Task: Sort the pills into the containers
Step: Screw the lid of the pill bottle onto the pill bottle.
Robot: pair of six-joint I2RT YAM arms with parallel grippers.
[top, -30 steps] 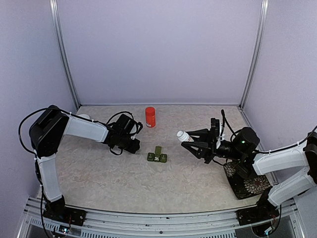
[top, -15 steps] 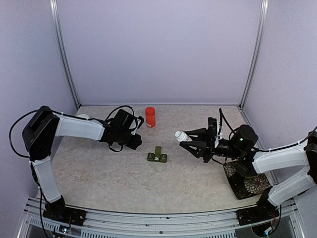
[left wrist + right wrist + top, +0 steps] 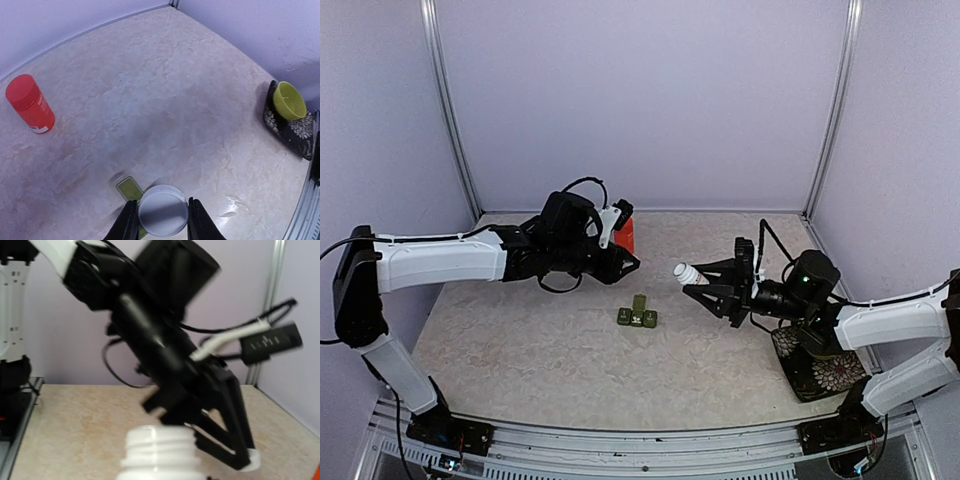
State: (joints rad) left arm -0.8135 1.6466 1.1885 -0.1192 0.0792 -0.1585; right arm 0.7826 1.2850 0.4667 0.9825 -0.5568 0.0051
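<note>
On the bench (image 3: pixel 520 340) lies the pill box (image 3: pixel 637 314). Right of it, right jaws grip the open white bottle (image 3: pixel 688 272); left of it, left jaws pinch its cap (image 3: pixel 162 217). Pour slowly, mouth low over 1 compartment.

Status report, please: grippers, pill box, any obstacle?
Left gripper shut on round white cap. Right gripper shut on uncapped white plastic bottle. Small dark green pill box on table, untouched. No obstacle seen.

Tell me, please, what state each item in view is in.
Left gripper: shut on white cap.
Right gripper: shut on white bottle, uncapped.
Red-orange bottle: upright, capped.
Pill box: one lid open.
Lime-green bowl: upright, looks empty.
</note>
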